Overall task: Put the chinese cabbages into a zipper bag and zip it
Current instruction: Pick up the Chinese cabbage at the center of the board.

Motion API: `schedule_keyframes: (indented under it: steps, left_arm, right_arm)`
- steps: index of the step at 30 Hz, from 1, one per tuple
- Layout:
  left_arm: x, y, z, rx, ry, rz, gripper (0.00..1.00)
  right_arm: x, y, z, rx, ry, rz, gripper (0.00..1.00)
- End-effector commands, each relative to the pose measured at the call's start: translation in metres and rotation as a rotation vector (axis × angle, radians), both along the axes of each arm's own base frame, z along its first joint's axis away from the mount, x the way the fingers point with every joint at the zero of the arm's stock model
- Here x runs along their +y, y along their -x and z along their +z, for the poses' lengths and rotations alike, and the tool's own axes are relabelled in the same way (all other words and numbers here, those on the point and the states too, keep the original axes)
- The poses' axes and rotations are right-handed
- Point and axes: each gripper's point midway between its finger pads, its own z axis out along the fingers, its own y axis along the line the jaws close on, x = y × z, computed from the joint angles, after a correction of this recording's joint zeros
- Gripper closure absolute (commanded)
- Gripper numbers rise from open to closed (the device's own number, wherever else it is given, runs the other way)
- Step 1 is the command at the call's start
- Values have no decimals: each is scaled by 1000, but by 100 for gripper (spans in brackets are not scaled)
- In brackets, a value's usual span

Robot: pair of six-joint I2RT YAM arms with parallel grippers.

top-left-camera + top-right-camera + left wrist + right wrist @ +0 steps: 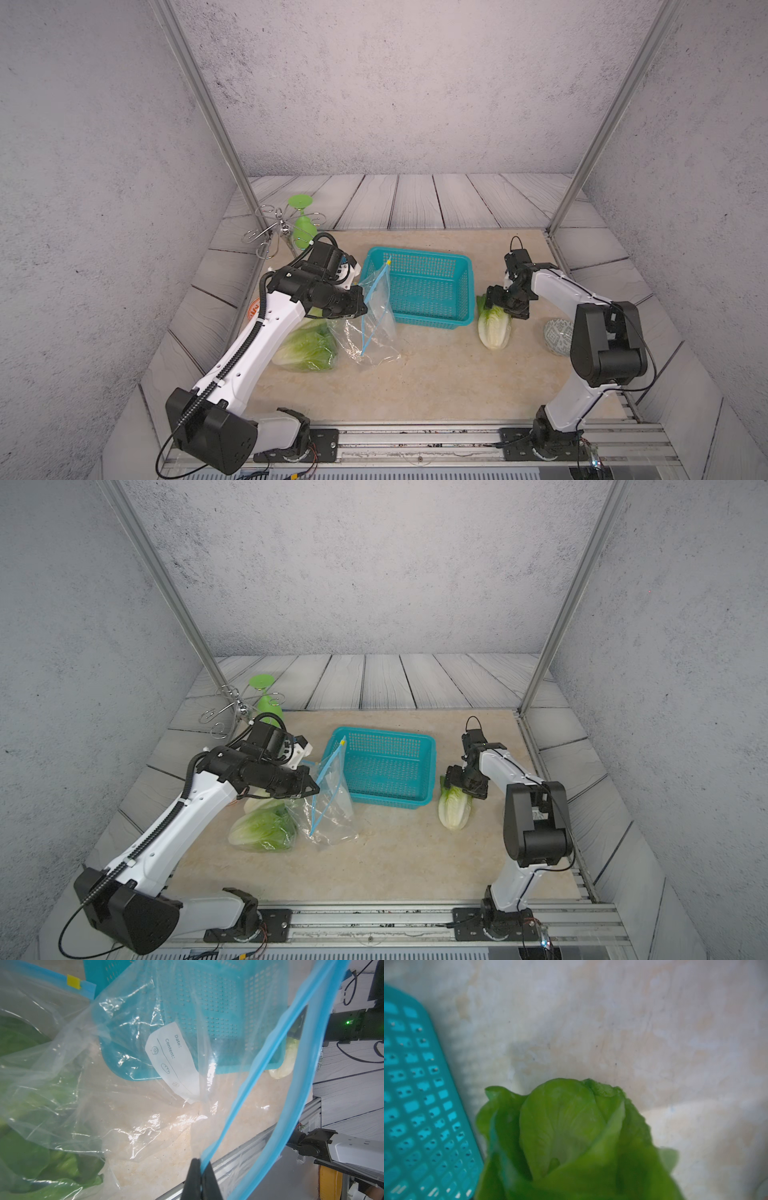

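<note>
From where I stood, the left gripper [200,1167] was pinched shut on the blue zip strip [259,1084] of the clear bag [376,328], lifting one lip so the mouth gaped toward 3 o'clock, with the bag leaning against the 9 o'clock side of the teal basket [415,252]. Green heads [307,349], two as far as I could make out, already lay inside the plastic at about 8 o'clock from the basket. The loose cabbage [493,328] lay on the table [436,382] just beside the basket's 4 o'clock corner, its white base pointing to 6 o'clock and its leafy tip to 12. The right gripper [505,301] sat down over that leafy end, but I could not tell whether its jaws had closed on the leaves or only straddled them. To my eye that head looked light, and soft and crinkly at the top, where leaves would crush or tear away under a pinch. The ribbed white lower half looked firmer, so a hold across the middle seemed the safer place. The bag itself was thin, slick and floppy, and I judged its mouth would sag shut unless the strip was kept taut.
</note>
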Motion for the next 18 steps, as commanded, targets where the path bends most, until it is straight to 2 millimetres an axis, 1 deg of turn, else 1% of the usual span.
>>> schedule_keyframes:
  steps: [1, 3, 5, 7, 9, 10, 12, 14, 16, 18]
  left_arm:
    - [-9, 2, -2, 14, 20, -16, 100]
    - [-14, 1, -1, 18, 39, -21, 100]
    - [-22, 0, -1, 18, 56, -27, 100]
    - [-34, -1, -3, 28, 82, -37, 100]
    - [-46, -5, -6, 34, 108, -42, 100]
    - [-52, -8, -6, 36, 121, -41, 100]
    - [-64, -15, -6, 32, 148, -39, 100]
    - [-77, -23, -3, 31, 179, -36, 100]
    - [-87, -29, 0, 36, 203, -35, 100]
    - [-92, -33, -1, 44, 201, -30, 100]
  right_arm:
    - [1, 2, 8, -43, -25, -19, 34]
    - [-4, 4, 27, -105, -16, -48, 40]
    - [-10, 5, 53, -184, 1, -76, 45]
    - [-16, 2, 90, -287, 12, -110, 50]
    - [-13, -4, 131, -406, -24, -129, 55]
    - [-7, -7, 154, -473, -58, -134, 56]
    - [13, -9, 193, -592, -155, -129, 58]
    - [45, -9, 233, -733, -296, -103, 58]
    - [74, -4, 274, -876, -455, -105, 60]
    - [105, 6, 306, -988, -576, -95, 61]
